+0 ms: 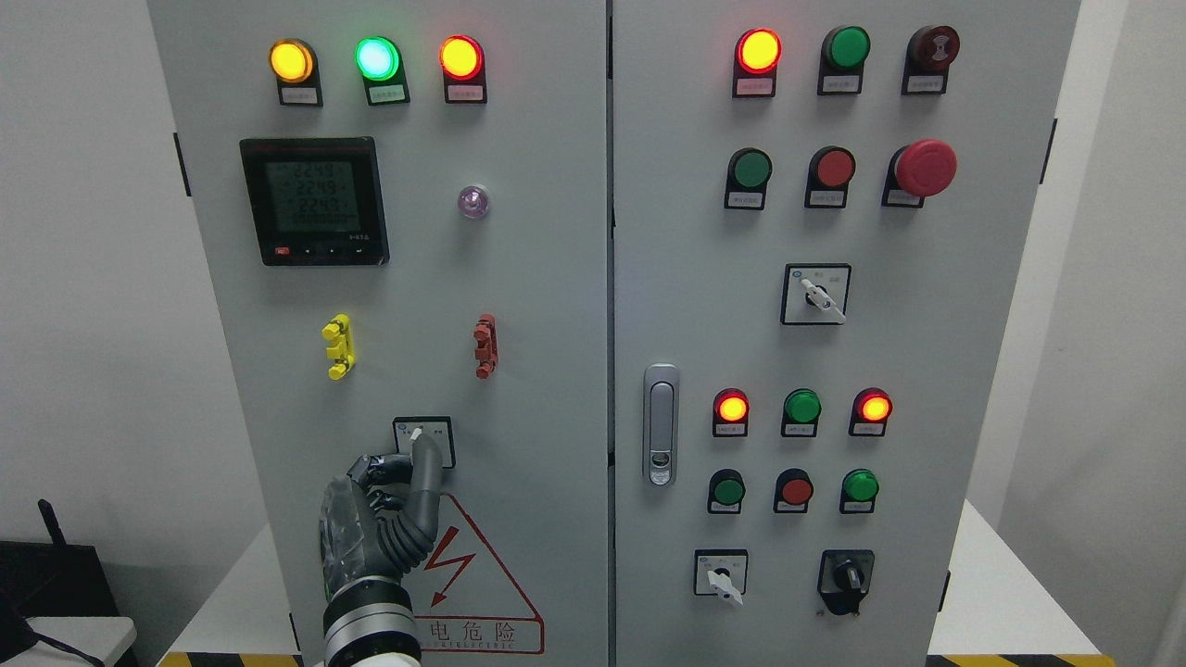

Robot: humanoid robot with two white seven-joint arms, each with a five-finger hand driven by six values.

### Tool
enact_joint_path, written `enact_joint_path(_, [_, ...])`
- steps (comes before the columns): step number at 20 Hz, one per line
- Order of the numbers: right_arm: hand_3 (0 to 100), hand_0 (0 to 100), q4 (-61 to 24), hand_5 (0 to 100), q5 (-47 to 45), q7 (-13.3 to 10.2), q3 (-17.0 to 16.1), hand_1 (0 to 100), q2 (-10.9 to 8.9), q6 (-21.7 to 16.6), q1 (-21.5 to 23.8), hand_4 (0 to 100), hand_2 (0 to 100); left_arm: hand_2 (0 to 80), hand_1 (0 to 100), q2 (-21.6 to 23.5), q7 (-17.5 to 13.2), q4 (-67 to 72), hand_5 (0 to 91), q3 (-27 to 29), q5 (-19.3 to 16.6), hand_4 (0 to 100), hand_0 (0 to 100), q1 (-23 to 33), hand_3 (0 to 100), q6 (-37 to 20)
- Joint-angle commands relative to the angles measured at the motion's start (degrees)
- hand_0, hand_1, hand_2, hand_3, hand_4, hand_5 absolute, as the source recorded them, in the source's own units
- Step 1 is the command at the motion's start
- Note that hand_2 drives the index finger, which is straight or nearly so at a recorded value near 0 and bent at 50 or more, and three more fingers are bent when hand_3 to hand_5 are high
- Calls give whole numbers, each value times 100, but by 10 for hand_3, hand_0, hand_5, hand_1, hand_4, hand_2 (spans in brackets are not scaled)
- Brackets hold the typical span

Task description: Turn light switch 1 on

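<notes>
The cabinet (556,278) has two doors side by side. On the left door, a meter (313,201) sits below three lamps (375,58). Lower down, the left hand (389,509) touches a switch (424,441), just above a warning sign (482,593). A door handle (661,424) lies on the right door's left edge.

The digital meter (313,201), at ten o'clock on the left cabinet door (537,306), shows three rows of digits that look like 2243, though faintly. At six o'clock on that door, a warning triangle (482,593) with a red lightning bolt carries the characters 电危险. The small plates under the lamps and switches are too small to read.
</notes>
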Motion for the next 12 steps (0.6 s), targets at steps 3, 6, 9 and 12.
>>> enact_joint_path(3, [0,120,0,0,-105,4,0,389,0,4,0,0,0,437,372,0,-17,43,814,-12,0,780,476,0,602,4])
enact_joint_path(6, [0,120,0,0,-97,4,0,389,0,4,0,0,0,440,372,9,-26,43,814,-4,0,780,497,0,601,4])
enact_joint_path(9, [0,120,0,0,-97,4,0,389,0,4,0,0,0,440,373,9,-26,52,813,-12,0,781,524,-26,603,4])
enact_joint_path(12, [0,120,0,0,-97,4,0,389,0,4,0,0,0,446,365,9,-26,52,813,-4,0,782,543,-35,605,4])
